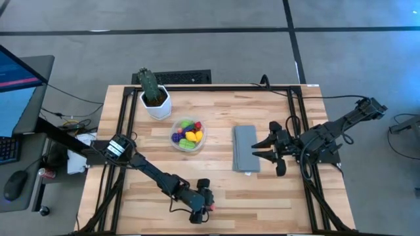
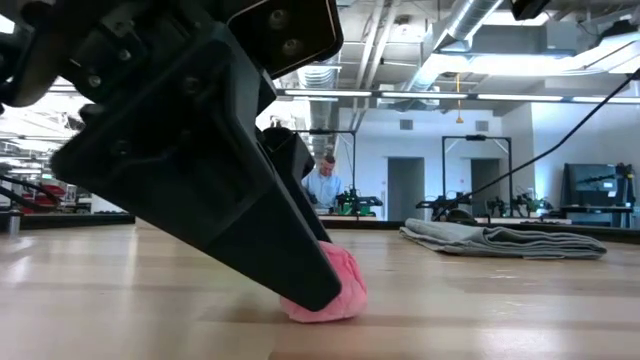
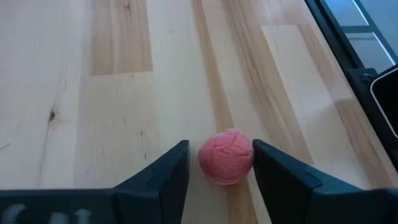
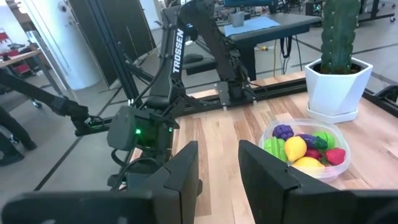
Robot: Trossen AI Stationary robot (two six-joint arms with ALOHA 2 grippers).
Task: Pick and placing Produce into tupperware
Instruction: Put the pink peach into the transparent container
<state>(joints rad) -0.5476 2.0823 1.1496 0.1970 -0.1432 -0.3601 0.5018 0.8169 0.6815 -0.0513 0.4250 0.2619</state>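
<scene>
A: Step? Item location?
B: Pick. Left end effector (image 3: 217,171) spread, straddling pink fruit (image 3: 226,156) on surface (image 3: 124,93), near front edge. Right end effector (image 1: 264,149) spread, idle above cloth (image 1: 245,149).
A: Next?
B: Pinch fruit, carry to tupperware (image 1: 188,134).

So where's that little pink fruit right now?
The pink fruit lies on the table's near edge, between the open fingers of the left gripper, well away from the tupperware.

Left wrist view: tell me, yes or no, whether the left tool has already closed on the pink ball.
No. The pink ball sits on the table between the left tool's open fingers, with a small gap on the left side only.
</scene>
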